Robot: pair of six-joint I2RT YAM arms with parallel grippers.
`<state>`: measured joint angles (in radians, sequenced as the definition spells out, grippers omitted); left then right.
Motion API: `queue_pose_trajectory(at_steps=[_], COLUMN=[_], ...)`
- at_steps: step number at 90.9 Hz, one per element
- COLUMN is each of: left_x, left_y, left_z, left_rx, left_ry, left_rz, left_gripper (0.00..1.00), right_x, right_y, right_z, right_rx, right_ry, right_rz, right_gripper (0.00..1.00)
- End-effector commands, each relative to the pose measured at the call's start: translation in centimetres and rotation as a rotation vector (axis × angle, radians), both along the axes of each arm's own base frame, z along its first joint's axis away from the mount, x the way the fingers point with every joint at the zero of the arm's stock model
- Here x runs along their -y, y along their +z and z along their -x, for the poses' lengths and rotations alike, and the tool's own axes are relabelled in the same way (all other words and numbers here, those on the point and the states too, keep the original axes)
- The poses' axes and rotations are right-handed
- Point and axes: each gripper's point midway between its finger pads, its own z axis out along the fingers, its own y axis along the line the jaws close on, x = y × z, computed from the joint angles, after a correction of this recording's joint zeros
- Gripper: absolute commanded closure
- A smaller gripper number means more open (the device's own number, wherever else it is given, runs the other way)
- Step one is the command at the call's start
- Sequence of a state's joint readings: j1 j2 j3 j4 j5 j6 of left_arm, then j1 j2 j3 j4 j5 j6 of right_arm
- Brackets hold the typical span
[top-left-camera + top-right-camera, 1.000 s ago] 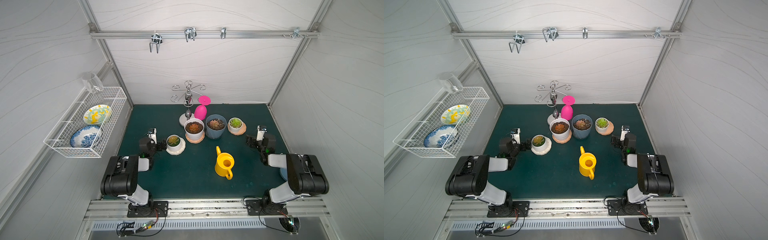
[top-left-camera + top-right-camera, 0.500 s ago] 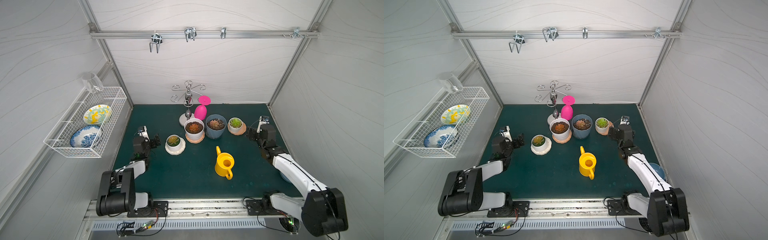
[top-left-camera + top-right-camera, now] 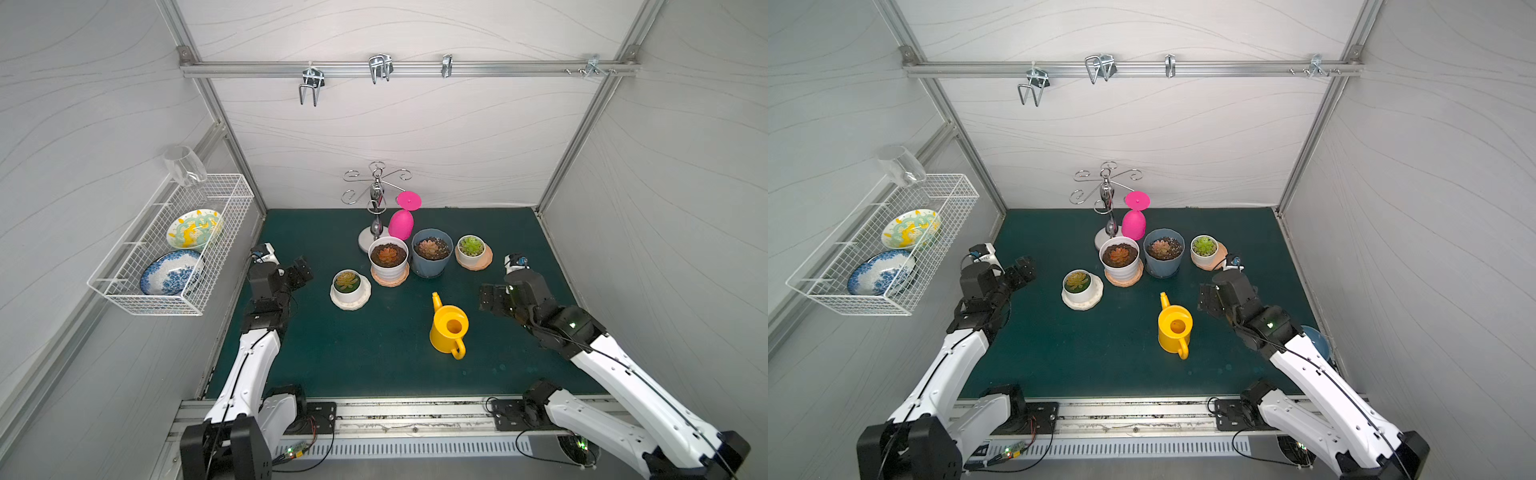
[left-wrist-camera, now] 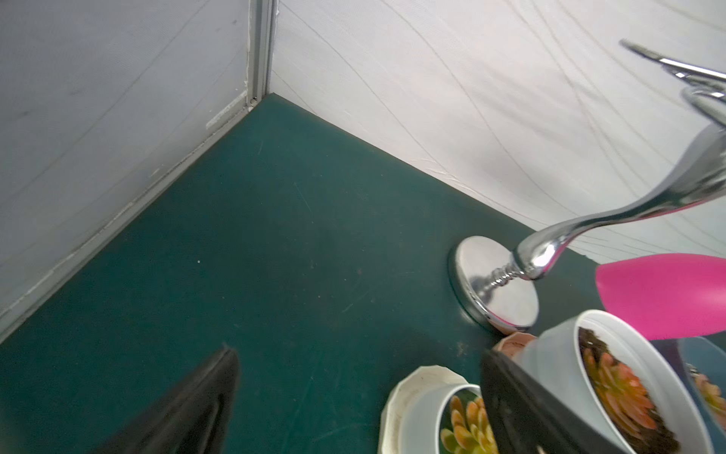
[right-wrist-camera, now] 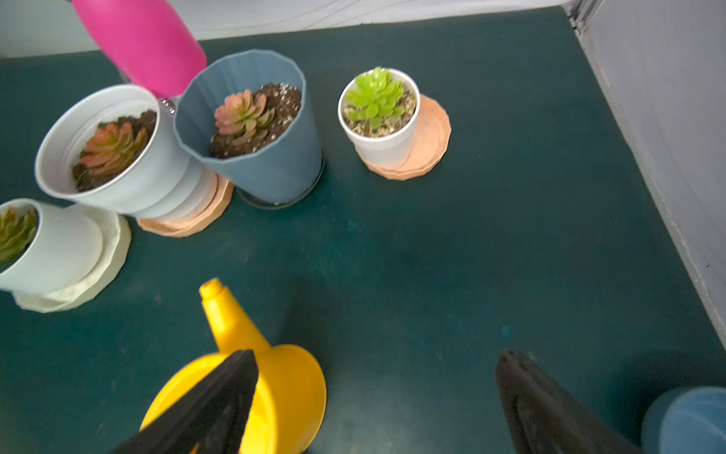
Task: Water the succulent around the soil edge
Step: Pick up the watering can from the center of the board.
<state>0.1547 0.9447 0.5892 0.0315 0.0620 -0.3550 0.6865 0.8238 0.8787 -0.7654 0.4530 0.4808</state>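
Note:
A yellow watering can (image 3: 449, 328) stands upright on the green mat, spout toward the pots. Behind it stand several potted succulents: an orange one in a white pot (image 3: 387, 257), a pink one in a blue-grey pot (image 3: 431, 251), a green one in a small white pot (image 3: 471, 248), and a yellow-green one in a white pot (image 3: 348, 284) on a cream saucer. My right gripper (image 3: 492, 299) hovers open just right of the can; in the right wrist view one finger overlaps the can (image 5: 275, 385). My left gripper (image 3: 301, 272) is open and empty, left of the cream-saucer pot (image 4: 432, 416).
A chrome hook stand (image 3: 376, 199) and an upturned pink goblet (image 3: 402, 220) stand behind the pots. A wire basket (image 3: 124, 286) with two bowls hangs on the left wall. A blue bowl (image 3: 1316, 340) lies by the right arm.
Both arms have unfolded and risen. The right gripper swung from beside the small green pot back and left, to the can's right side. The left gripper shifted slightly away from the pots.

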Motion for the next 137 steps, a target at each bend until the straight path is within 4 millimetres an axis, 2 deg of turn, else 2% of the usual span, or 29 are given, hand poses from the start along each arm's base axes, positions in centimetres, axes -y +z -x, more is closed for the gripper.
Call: queue_pose_trajectory(at_steps=[1,16,23,33,57,77,95,111,137], left_x=[2.0,2.4,2.8,3.1,3.6,3.5,3.6,3.6,3.7], left_y=[0.9,2.6,3.4,3.4,3.4,3.1,2.9,3.0,2.8], left_z=[1.7,3.1,3.2,3.2,3.1,3.1,2.9,2.8,2.7], left_rx=[-0.013,0.014,0.020,0.023,0.029,0.025,0.025,0.026,0.025], left_ry=[-0.060,-0.063,-0.081,-0.087,-0.108,-0.101,-0.105,-0.109,-0.113], left_rz=[0.117,0.139,0.147,0.161,0.171,0.171,0.175,0.177,0.179], left_gripper=[0.00,0.00,0.00,0.00,0.00,0.00,0.00,0.00,0.00], right_x=[1.1,-0.5,-1.2,-2.6,-6.4,-8.0,-7.3,-4.8,-2.9], right_y=[-2.5,-2.6,-3.3,-4.1,-6.6,-9.1,-11.6,-13.8,-14.5], right_z=[5.2,9.0,10.0,11.2,11.2,10.9,10.8,10.2,8.5], right_rx=[-0.184,-0.223,-0.244,-0.232,-0.199,-0.200,-0.221,-0.286,-0.290], right_ry=[0.013,0.092,0.112,0.149,0.176,0.169,0.124,0.021,-0.063], right_rz=[0.032,-0.019,0.013,0.078,0.127,0.159,0.170,0.170,0.119], right_gripper=[0.01,0.01,0.04,0.08,0.21,0.28,0.33,0.40,0.50])
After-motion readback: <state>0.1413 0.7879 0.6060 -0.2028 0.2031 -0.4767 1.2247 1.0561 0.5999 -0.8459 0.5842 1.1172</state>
